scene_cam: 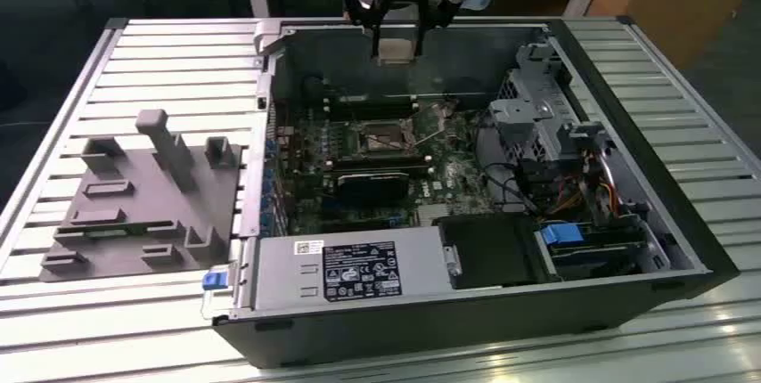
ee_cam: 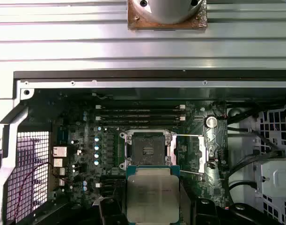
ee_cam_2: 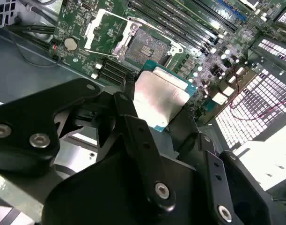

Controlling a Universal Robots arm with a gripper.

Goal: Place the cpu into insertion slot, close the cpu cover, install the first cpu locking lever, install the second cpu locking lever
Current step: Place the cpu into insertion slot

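Note:
My gripper hangs above the far wall of the open computer case, shut on the cpu, a small square chip with a silvery-tan top. In both wrist views the cpu sits between the black fingers, held by two opposite edges. Below it on the green motherboard lies the insertion slot, its dark centre bare. The cpu cover is swung open to one side of the slot. Thin wire levers lie along the open cover.
Long black memory slots run beside the socket, and a black heatsink block sits on its other side. The case holds a power supply and a drive cage. A grey fixture stands at the exterior view's left.

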